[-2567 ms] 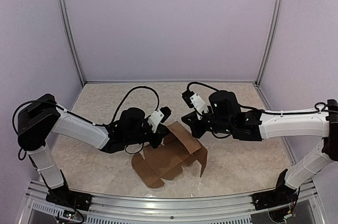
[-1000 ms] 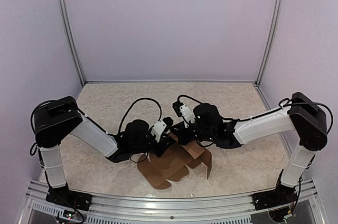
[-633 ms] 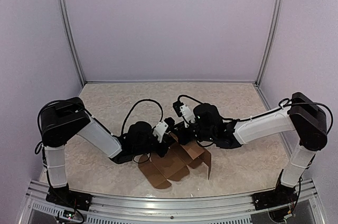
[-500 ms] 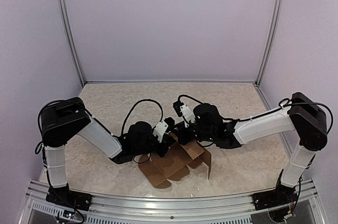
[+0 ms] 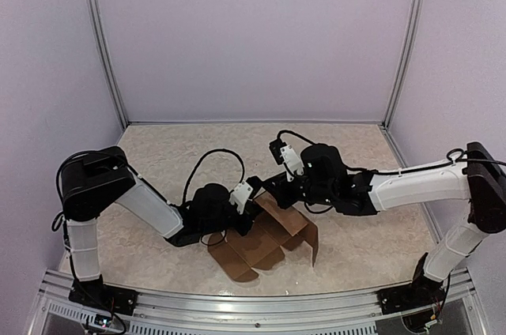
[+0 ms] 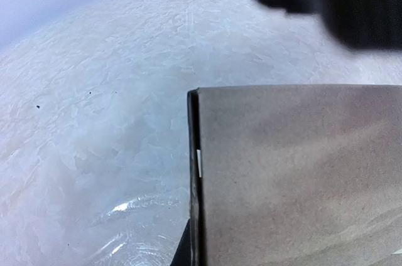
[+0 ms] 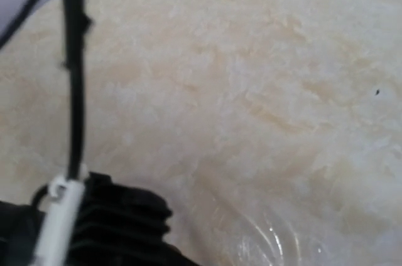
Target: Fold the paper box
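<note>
box: paper box (image 5: 261, 242), brown cardbd, part-folded, some flaps up, near-centre of table (image 5: 158, 153), btw both arms.
L: left gripper (image 5: 252, 191) at box's far-left flap, jaws closed, looks pinched on flap edge; wrist cam mostly table top, cardbd panel (image 6: 295, 178) at lower right.
R: right gripper (image 5: 274, 182) just above box's far edge, near L tip; how far open can't tell, fingers not vis.

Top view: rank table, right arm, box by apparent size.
1. table, fills the floor of the view
2. right arm, stretched out from the right edge to the centre
3. box, clearly the smallest
</note>
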### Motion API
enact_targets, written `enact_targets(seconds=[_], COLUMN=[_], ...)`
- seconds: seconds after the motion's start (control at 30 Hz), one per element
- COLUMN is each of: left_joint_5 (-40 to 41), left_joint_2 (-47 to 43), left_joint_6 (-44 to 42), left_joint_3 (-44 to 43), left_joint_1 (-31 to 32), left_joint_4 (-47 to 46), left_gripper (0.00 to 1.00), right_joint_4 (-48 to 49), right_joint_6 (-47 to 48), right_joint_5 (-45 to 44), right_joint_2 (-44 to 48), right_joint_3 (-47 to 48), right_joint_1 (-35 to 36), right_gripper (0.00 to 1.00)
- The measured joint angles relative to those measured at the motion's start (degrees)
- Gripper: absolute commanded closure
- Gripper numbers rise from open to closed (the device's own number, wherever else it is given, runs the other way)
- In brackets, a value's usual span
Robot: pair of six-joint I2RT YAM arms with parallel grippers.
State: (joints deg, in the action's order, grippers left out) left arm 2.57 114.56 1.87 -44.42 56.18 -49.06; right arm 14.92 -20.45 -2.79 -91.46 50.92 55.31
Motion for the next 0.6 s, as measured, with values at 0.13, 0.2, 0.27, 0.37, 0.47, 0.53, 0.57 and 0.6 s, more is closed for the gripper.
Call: enact_targets(seconds=[0.13,0.2,0.27,0.37,0.47,0.53,0.57,0.6], left_joint_5=[1.03,1.73,2.29,2.86,3.1,3.23,3.28,3.32], left_joint_2=[-0.13,-0.22,-0.24,-0.24,-0.24,-0.24,-0.24,-0.24], left_joint_6=[-0.22,-0.42,-0.55,-0.7,-0.7,-0.72,-0.7,-0.68], left_joint_3=[0.0,0.0,-0.11,-0.2,-0.33,-0.33,-0.33,-0.33], left_joint_1=[0.26,0.48,0.68,0.9,0.96,0.98,1.01,1.03], left_joint_4=[0.28,0.5,0.7,0.9,1.09,1.09,1.09,1.09], left_gripper=[1.0,1.0,1.0,0.98,0.94,0.89,0.87,0.85], right_joint_4=[-1.4,-1.62,-2.1,-2.93,-3.06,-3.06,-3.08,-3.04], right_joint_6=[-0.04,-0.17,-0.37,-0.59,-0.79,-0.98,-1.09,-1.29], right_joint_5=[-0.31,-0.48,-0.5,-0.46,-0.46,-0.44,-0.46,-0.44], right_joint_2=[2.91,3.21,3.17,2.99,2.47,2.21,2.14,2.03], right_joint_3=[-0.83,-1.92,-2.97,-4.22,-4.59,-4.76,-4.87,-4.94], right_joint_1=[0.02,0.02,0.02,0.02,0.02,0.02,0.02,0.02], right_gripper=[1.0,1.0,1.0,1.0,1.0,1.0,1.0,1.0])
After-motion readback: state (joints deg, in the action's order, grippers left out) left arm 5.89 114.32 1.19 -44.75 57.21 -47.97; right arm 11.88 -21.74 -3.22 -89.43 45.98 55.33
